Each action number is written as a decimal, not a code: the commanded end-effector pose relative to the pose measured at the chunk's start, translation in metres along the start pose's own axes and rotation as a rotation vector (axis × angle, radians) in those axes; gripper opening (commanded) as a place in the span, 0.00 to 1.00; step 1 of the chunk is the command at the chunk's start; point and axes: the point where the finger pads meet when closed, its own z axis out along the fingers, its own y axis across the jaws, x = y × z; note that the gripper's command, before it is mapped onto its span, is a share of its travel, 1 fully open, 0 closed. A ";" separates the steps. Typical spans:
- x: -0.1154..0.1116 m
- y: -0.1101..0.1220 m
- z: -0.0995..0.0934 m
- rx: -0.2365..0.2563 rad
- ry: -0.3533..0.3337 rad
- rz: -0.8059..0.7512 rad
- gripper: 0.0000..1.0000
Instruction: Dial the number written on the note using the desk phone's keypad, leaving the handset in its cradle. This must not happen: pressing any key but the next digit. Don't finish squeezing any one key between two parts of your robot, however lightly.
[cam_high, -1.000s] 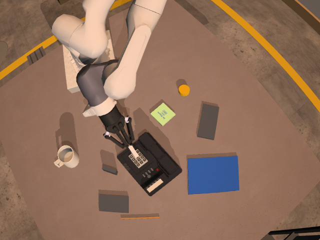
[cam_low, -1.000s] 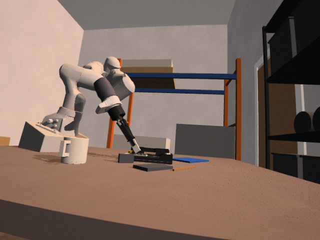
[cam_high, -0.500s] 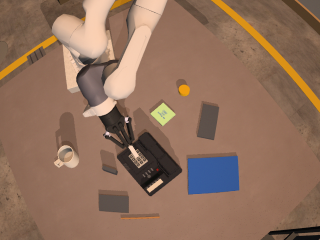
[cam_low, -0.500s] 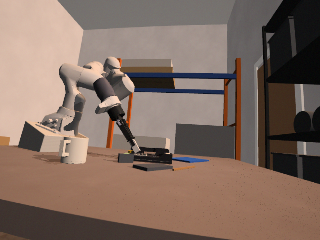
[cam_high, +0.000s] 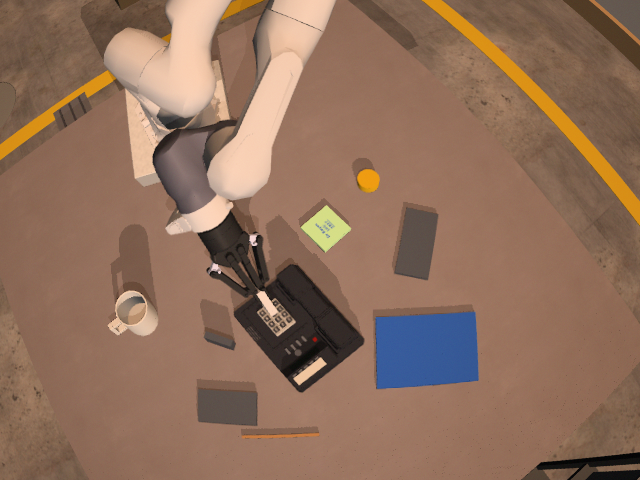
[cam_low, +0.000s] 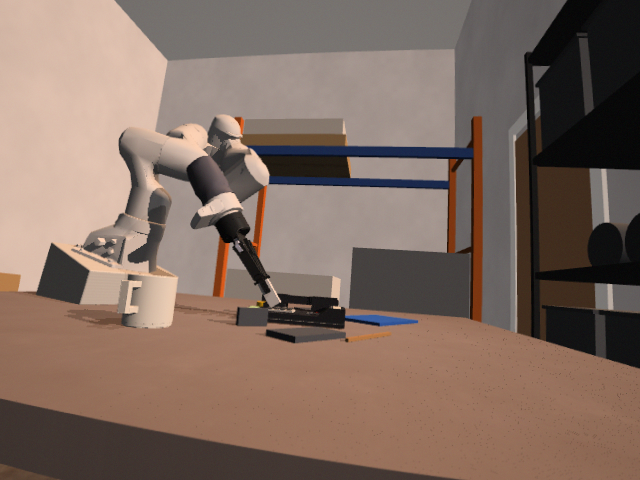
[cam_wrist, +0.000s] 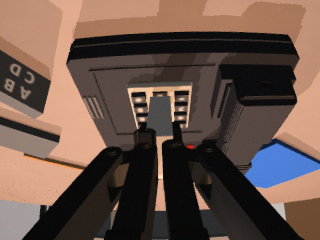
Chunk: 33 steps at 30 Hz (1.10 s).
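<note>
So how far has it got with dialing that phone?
Done: the shut gripper has reached the phone, and the handset lies in its cradle. In hand: its closed fingertips sit over the top of the keypad, poking rather than pinching. Left: I can't tell how many digits from the green note are entered.

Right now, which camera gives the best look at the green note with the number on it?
The top view: the green note lies face up beside the desk phone, unobstructed, though its writing is too small to read. In the exterior view it is at most a yellowish sliver behind the phone; the wrist view misses it entirely.
</note>
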 end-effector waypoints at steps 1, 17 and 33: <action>0.000 0.000 0.001 0.000 -0.002 -0.005 0.00; -0.007 0.000 -0.008 0.000 -0.002 -0.005 0.00; -0.038 0.015 0.013 0.000 -0.002 -0.005 0.00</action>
